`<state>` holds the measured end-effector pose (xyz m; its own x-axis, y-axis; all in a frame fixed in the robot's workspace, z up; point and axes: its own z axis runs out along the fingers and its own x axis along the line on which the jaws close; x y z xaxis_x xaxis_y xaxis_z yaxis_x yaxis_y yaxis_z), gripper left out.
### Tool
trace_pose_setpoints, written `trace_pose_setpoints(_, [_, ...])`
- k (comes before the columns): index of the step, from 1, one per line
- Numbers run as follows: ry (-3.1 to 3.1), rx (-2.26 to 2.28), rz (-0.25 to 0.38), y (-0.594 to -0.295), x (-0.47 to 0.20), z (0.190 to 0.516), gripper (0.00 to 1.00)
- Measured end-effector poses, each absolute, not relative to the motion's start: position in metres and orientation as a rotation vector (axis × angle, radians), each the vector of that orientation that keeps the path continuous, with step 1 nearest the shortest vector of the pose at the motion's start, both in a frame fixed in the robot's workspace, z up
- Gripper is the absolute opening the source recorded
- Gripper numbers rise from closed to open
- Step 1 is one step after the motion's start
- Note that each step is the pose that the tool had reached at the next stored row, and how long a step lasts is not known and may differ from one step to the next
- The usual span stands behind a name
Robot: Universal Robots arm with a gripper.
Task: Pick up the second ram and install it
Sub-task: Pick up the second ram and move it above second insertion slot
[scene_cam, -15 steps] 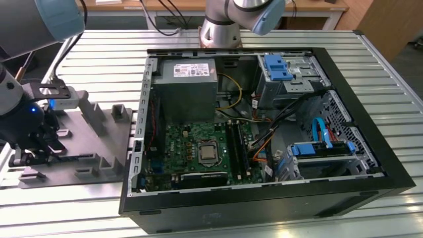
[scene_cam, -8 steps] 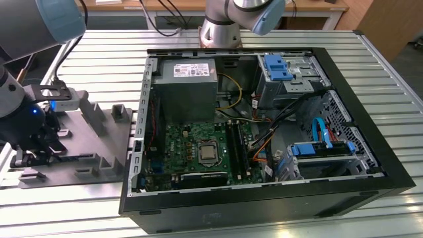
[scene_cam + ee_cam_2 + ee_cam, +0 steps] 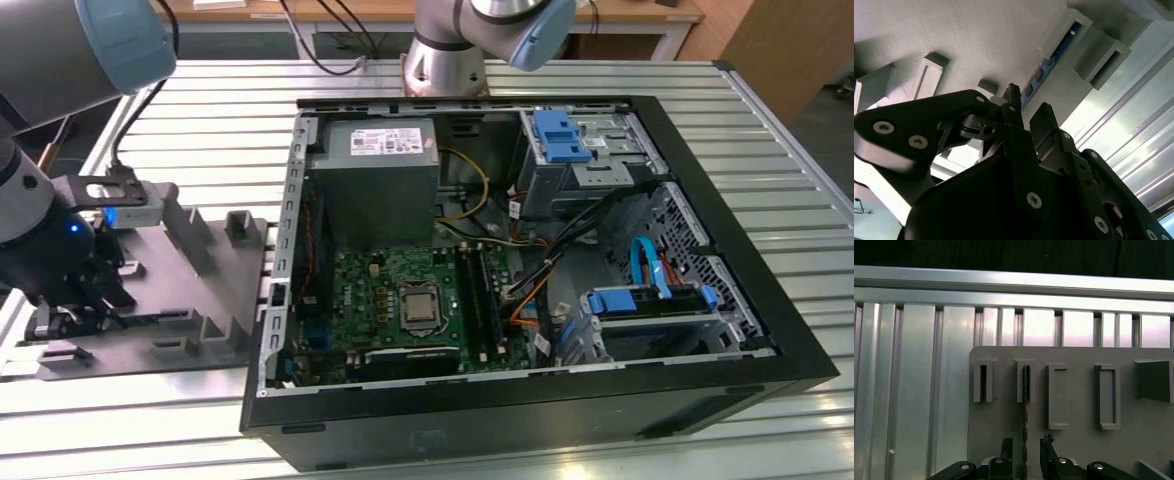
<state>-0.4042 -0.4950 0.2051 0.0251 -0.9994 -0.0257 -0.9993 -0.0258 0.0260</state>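
Tabletop slats (image 3: 914, 390) bear a grey fixture (image 3: 1079, 445) where the end effector (image 3: 1026, 442), unclenched, straddles the second ram (image 3: 1025, 412).

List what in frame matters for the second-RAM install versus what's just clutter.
Job:
- second ram, on edge in the grey holder tray
- gripper, open, straddling it
- motherboard's black slots

Lying about:
- power supply
- drive cage
- CPU socket
- blue cable

A robotics workshop: a ribbed aluminium-profile table (image 3: 787, 190) carries an opened black desktop computer case (image 3: 534, 420), a wooden workbench (image 3: 627, 14) behind.
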Motion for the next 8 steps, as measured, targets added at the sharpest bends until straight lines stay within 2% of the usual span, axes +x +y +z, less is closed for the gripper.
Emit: trace_pose_setpoints(8, [-2.192,2.249,-0.058,-0.495,-0.4042,0.1978,0.35])
